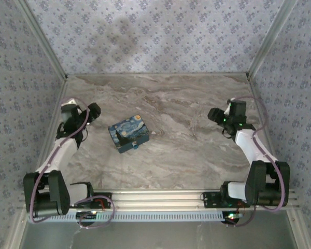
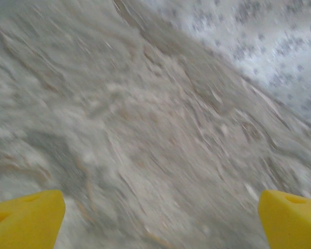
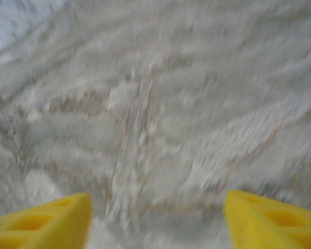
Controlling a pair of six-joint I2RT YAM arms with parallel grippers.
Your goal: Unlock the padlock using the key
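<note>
Top view: table (image 1: 192, 140) is a flat slab w/ grey-beige marble veining, smooth and matte; walls (image 1: 145, 31) on three sides carry pale wallpaper w/ a small blue floral repeat, and a ribbed alu rail (image 1: 160, 199) runs along the near edge. Left of centre sits a small rectangular box (image 1: 136, 127), turned at an angle, printed w/ swirly blue-and-yellow painting art. A small light clasp or lock shows on its front face, too small to tell if that's the padlock; the key can't be made out either. Left claw (image 1: 93, 111) hangs near the box's left side, apart from it; right claw (image 1: 215, 115) is well apart from the box, over bare marble on the right. Left wrist view, blurred: two yellow wedge-shaped fingers (image 2: 26, 220) w/ a foamy matte look sit at the bottom corners, so the left claw is spread wide, nothing between, marble below and wallpaper at top right. Right wrist view, also blurred: yellow fingers (image 3: 41, 223) w/ moulded hollows stand apart but closer together than the left pair; right claw holds nothing and touches nothing, streaky marble beneath.
</note>
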